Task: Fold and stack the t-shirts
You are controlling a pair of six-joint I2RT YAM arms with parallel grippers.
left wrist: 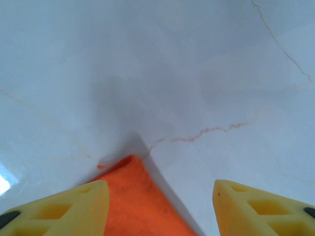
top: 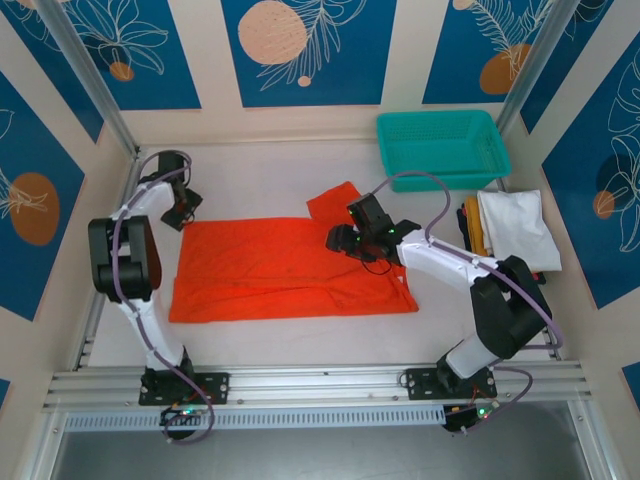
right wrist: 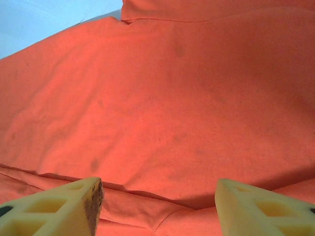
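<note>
A bright orange-red t-shirt [top: 285, 265] lies spread flat on the white table, one sleeve [top: 335, 203] sticking out toward the back. My left gripper [top: 183, 212] hovers open at the shirt's far left corner [left wrist: 134, 189], which sits between its yellow fingers [left wrist: 74, 204]. My right gripper [top: 338, 240] is open over the shirt's right part, its fingers [right wrist: 69, 204] straddling a fold edge [right wrist: 147, 191]. At the right lies a folded stack [top: 515, 230], white topmost with mustard-yellow and dark edges.
A teal mesh basket [top: 442, 148] stands at the back right, just behind the folded stack. Blue patterned walls enclose the table on three sides. Bare table [top: 250, 180] lies behind the shirt and in front of it [top: 300, 340].
</note>
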